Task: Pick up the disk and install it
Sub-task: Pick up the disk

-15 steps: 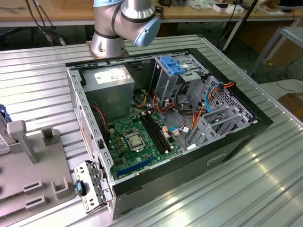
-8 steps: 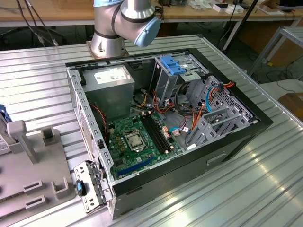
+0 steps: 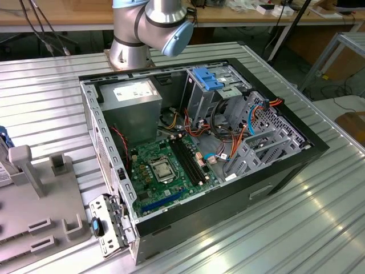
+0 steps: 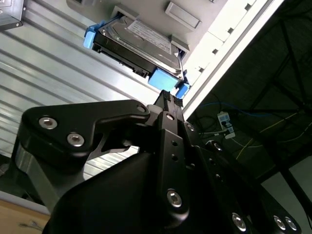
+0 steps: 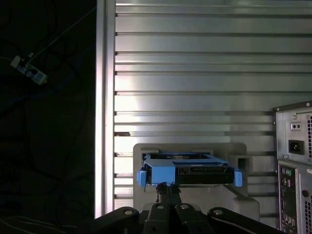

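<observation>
The disk point(image 5: 187, 170) stands on edge in a slot of a grey holder point(image 5: 195, 200) on the ribbed metal table. It has a dark metal body, a white label point(image 4: 146, 34) and a blue bracket point(image 4: 161, 78) round its edges. In both wrist views my gripper point(image 4: 168, 99) is shut, its two black fingers pressed together with nothing between them. The fingertips point(image 5: 168, 187) sit right at the blue bracket's near edge, toward one end of the disk; I cannot tell whether they touch it.
The open computer case point(image 3: 274, 171) lies on the table, with motherboard point(image 3: 165, 165), power-supply box point(image 3: 134, 105) and a silver drive cage with blue latch point(image 3: 208, 80). Its rear panel point(image 5: 295, 165) stands beside the holder. The table edge point(image 5: 105, 97) runs close by. The arm's base point(image 3: 131, 45) stands behind the case.
</observation>
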Controlling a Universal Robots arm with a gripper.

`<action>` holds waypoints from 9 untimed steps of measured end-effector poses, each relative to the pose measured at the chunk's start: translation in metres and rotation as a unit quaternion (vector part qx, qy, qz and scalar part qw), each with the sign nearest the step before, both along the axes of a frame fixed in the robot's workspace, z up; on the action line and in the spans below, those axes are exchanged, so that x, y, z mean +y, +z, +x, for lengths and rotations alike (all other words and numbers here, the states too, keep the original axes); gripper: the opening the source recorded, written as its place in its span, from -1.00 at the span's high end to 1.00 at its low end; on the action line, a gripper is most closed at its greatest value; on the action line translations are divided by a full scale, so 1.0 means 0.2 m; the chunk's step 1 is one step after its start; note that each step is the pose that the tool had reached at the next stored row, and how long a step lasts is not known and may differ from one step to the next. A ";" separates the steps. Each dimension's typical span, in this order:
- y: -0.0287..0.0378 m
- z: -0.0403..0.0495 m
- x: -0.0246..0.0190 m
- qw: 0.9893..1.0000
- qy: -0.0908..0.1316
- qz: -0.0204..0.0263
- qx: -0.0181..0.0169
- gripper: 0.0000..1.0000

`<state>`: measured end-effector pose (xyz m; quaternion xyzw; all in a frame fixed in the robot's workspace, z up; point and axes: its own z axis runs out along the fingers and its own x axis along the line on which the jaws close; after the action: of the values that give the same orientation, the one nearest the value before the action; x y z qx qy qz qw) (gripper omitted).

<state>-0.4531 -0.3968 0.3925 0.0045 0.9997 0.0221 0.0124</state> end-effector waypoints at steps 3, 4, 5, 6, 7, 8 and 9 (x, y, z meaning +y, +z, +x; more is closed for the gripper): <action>0.000 -0.002 0.000 1.000 0.000 0.000 0.000 0.79; 0.000 -0.002 0.000 1.000 0.001 0.000 0.000 0.79; 0.000 -0.003 0.000 1.000 0.002 0.000 0.000 0.79; 0.000 -0.003 0.000 1.000 0.004 0.000 0.000 0.79; 0.000 -0.002 0.000 1.000 0.006 0.000 0.000 0.79; 0.000 -0.003 0.000 1.000 0.016 0.000 0.000 0.79; 0.000 -0.003 0.000 1.000 0.025 0.000 0.000 0.79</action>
<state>-0.4536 -0.3969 0.3924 -0.0203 0.9995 0.0229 0.0119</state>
